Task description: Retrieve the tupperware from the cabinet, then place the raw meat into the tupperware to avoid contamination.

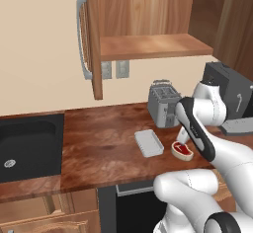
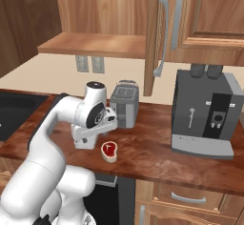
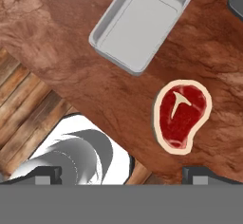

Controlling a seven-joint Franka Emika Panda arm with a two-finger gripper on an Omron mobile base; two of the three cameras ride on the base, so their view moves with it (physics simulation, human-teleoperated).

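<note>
Left base view: the white arm rises from the lower right, elbow folded, forearm angled down toward the tabletop (image 1: 99, 143), the wrist hanging just over the raw meat (image 1: 182, 150). The tupperware (image 1: 148, 142) sits flat on the tabletop just left of the meat, apart from it, with the toaster (image 1: 163, 103) behind both, nearer the wall. The cabinet (image 1: 148, 39) hangs above with its door swung open edge-on and a bare wooden shelf. A black sink (image 1: 29, 145) lies at far left, well apart from the tupperware, with open wood between them. Right base view: the arm bends in from the lower left, the hand pointing down just left of and above the meat (image 2: 108, 151), which lies near the front edge of the tabletop. A coffee machine (image 2: 206, 114) stands to the right, well apart, with open wood between. The toaster (image 2: 125, 106) is just behind the hand. Hand view: the gripper (image 3: 123, 173) looks straight down, fingertips spread wide at the bottom corners, holding nothing. The meat (image 3: 182, 115) lies toward the right fingertip, the tupperware (image 3: 141, 24) above it, empty, close to the tabletop's edge.
</note>
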